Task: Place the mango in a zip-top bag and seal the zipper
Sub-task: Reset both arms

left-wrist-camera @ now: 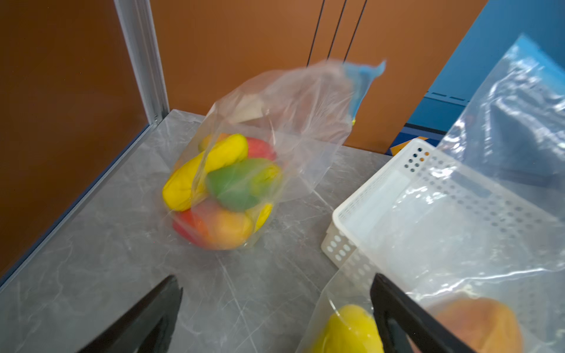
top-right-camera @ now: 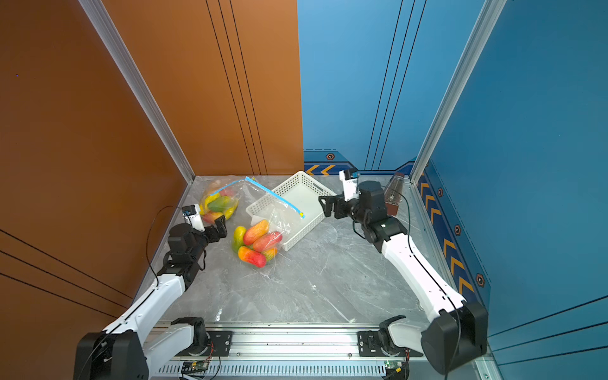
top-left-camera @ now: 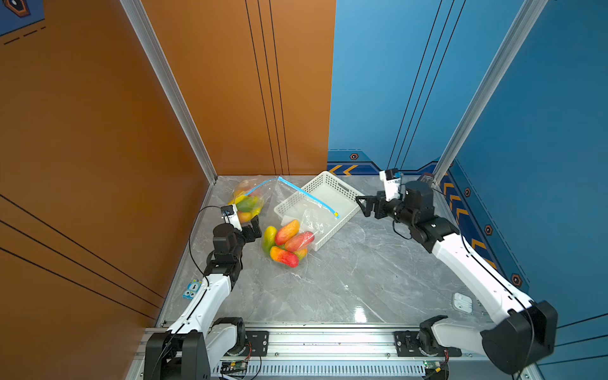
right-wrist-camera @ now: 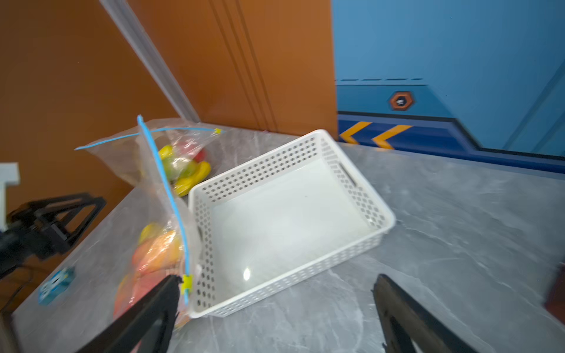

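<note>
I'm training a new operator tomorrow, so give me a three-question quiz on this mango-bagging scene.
1. True or false: the white basket is empty.
2. The near bag has a zipper slider that is: A red, B yellow, C black.
3. Fill in: the left pincer and right pincer both stand ___.
Key: 1 true; 2 B; 3 open.

Bag [top-left-camera: 306, 217] with mangoes [top-left-camera: 288, 232] is leaning on basket's [top-left-camera: 339, 197] left side, second bag [top-left-camera: 248, 200] is sitting behind it, further left.
</note>
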Tool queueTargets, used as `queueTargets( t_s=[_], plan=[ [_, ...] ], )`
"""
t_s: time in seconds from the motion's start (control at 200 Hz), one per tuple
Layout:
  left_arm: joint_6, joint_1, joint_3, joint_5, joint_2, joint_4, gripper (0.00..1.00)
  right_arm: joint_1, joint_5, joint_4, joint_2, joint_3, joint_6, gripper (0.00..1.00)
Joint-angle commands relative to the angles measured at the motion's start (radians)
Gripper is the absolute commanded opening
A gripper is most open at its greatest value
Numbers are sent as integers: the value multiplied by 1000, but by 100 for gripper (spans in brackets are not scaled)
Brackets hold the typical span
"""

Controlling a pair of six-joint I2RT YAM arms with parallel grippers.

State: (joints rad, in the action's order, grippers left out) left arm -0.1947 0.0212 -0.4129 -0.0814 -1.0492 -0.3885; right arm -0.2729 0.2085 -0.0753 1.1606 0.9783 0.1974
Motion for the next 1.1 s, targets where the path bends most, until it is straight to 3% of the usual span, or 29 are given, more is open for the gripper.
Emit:
queueTargets(
  t_s=[0.0,0.085,0.175,0.225,0.32,0.495,0.616,0.666,0.736,0.766,0.801,0.871,0.901,0.941,0.991,1.041,1.091],
  plan=[
    [47,21,71,-182,-83,-143,98,84,-253,190,-80,-222,-53,100],
    [112,9,72,-118,-213,-241,98,127,-345,319,-92,-393,-153,100],
    [132,-2,36,-31,-292,-287,98,195,-326,461,-51,-516,-168,100],
    [157,-28,24,-71,-329,-309,98,227,-336,555,-11,-569,-165,100],
    [152,-9,58,-29,-505,-563,98,267,-349,679,112,-612,-192,100],
    [169,-11,92,4,-472,-569,98,302,-324,648,177,-559,-125,100],
    [255,-76,84,2,-481,-568,98,295,-267,708,196,-566,-127,100],
    [261,-81,85,6,-480,-569,98,272,-209,890,242,-648,-165,100],
    [271,-79,85,29,-480,-568,98,230,-224,1221,396,-723,-204,100],
    [270,-81,85,26,-481,-569,98,210,-274,1149,363,-705,-215,100],
    [269,-80,82,30,-482,-567,98,205,-304,931,315,-641,-209,100],
    [258,-57,56,79,-506,-561,98,222,-414,974,374,-607,-138,100],
    [242,-42,44,85,-506,-534,98,244,-386,850,342,-583,-121,100],
    [198,-19,19,52,-509,-493,98,239,-400,960,374,-604,-125,100],
    [190,-12,23,60,-504,-492,98,240,-396,870,349,-587,-122,100],
    [192,-16,27,54,-501,-493,98,239,-398,936,367,-600,-125,100],
    [193,-17,29,53,-496,-493,98,236,-403,884,351,-588,-126,100]
  ],
)
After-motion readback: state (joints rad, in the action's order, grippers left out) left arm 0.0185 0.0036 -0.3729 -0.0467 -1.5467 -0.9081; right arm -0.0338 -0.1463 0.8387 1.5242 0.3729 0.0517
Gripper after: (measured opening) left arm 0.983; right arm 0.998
